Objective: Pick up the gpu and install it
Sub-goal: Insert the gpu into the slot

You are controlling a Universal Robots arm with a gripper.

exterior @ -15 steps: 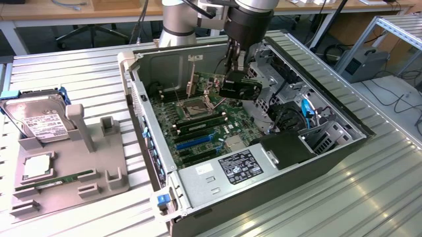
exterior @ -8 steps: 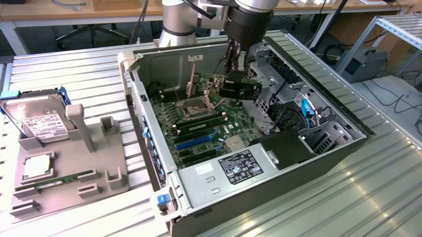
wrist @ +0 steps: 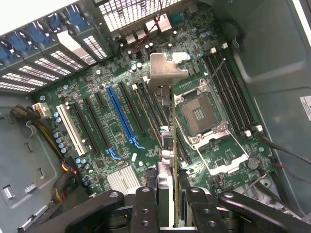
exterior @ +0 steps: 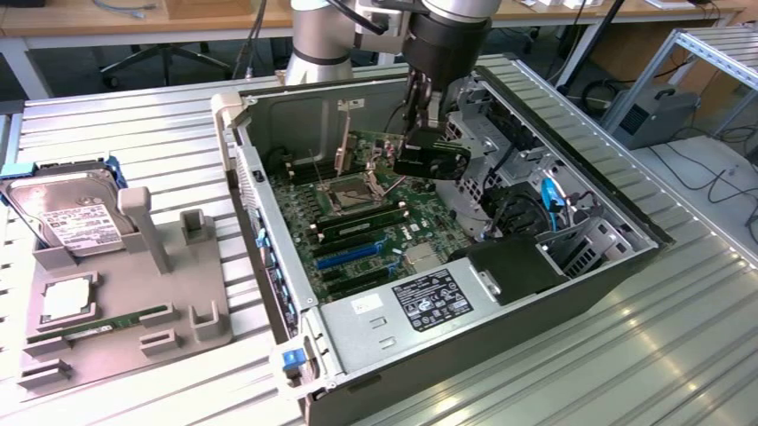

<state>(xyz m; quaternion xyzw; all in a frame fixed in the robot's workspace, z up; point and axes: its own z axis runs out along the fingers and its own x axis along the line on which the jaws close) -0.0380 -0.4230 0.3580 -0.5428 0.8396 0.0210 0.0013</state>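
While my gripper (wrist: 169, 199) clamps the gpu (wrist: 167, 73) by its flat faces, I judge it light, rigid and fragile.

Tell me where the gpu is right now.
In the exterior view, the thin black-faced gpu card with a silver bracket hangs in the hand inside the open grey computer case, above the green motherboard, beside the empty processor socket.

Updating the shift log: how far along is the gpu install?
Done: the gpu is picked up. In hand: the gripper is shut on it, holding it over the motherboard inside the case. Left: seating it. The card sits in no slot yet, and the blue slot is empty.
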